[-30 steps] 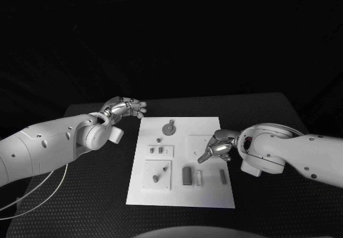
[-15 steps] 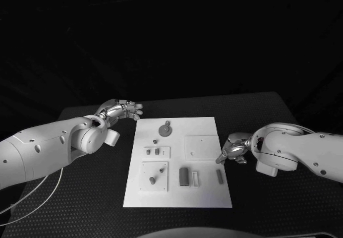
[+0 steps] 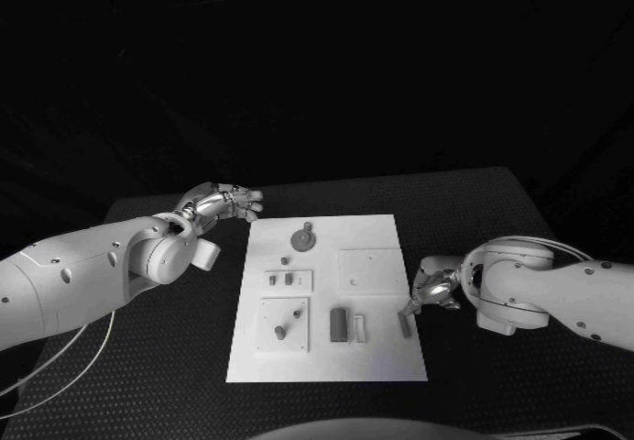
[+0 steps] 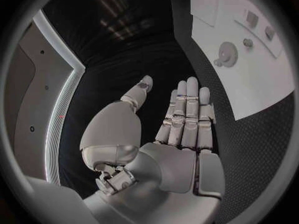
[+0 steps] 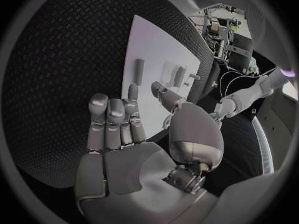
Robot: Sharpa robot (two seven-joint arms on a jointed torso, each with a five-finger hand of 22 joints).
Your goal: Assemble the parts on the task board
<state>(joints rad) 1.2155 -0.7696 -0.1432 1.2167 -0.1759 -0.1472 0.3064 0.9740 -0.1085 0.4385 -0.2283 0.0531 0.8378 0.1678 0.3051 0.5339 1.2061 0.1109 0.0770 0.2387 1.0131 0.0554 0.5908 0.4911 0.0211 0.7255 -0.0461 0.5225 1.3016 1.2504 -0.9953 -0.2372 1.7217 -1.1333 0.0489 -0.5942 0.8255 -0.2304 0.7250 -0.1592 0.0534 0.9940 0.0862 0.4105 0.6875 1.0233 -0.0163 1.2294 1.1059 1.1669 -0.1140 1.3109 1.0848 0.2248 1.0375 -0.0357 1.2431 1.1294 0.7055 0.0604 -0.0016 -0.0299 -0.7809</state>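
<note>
On the black table (image 3: 158,367) the white task board (image 3: 383,367) lies between the two arms, with small grey parts on it: a round gear-like part (image 3: 305,239) toward the far end, short pegs (image 3: 287,279) in a small plate near the middle, and upright bar-shaped parts (image 3: 340,324) toward the near end. At the board's right edge the right hand (image 3: 433,291) hangs just beside a slim bar part (image 3: 406,325), fingers (image 5: 115,122) straight, side by side, thumb apart, holding nothing. Beyond the board's far left corner the left hand (image 3: 222,202) hovers over the table, fingers (image 4: 187,112) likewise extended and empty. No part is grasped, so the step in hand looks like an approach or a pause between picks. A next move would call for the right hand to lower onto the slim bar and pinch it
</note>
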